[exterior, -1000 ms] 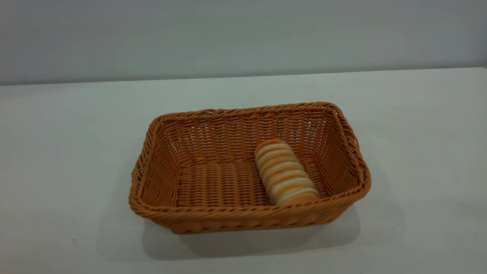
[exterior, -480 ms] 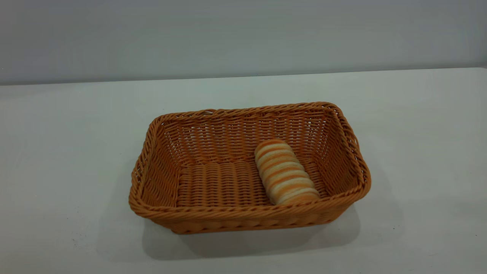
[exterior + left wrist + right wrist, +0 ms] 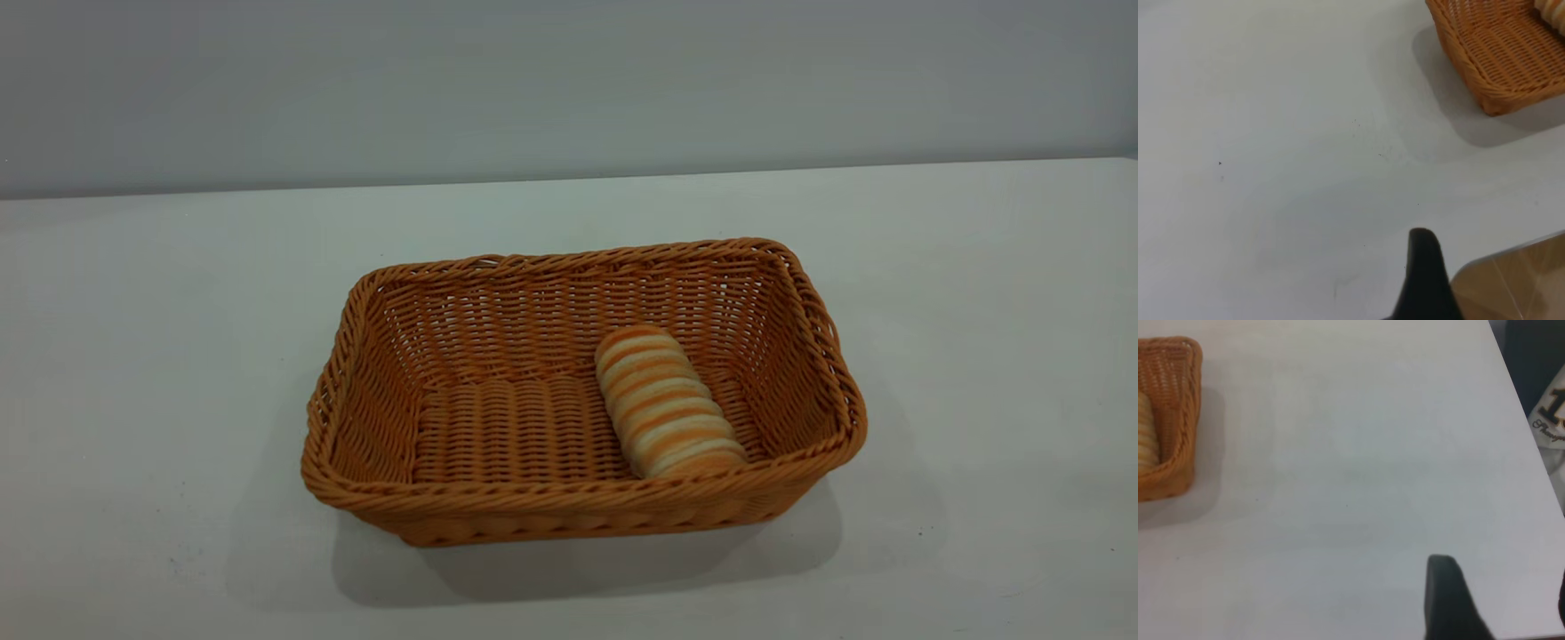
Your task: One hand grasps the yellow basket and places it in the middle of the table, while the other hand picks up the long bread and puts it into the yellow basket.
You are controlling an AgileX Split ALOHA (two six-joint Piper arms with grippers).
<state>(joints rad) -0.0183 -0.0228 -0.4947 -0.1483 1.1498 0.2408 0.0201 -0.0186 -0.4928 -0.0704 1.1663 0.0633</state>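
Lighting even and soft, slightly dim; no glare.
The yellow basket (image 3: 582,391) casts a diffuse shadow forward onto the table (image 3: 978,373). Wrist views are softer, their near dark fingers blurred.

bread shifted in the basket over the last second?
No. In the exterior view the long bread lies at the same spot against the yellow basket's near rim, right of centre, as before.

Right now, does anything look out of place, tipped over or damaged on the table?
Nothing stands out. The orange-tan woven wicker basket sits flat on the plain white table, and the striped oblong bread roll lies inside it, toward its right end.
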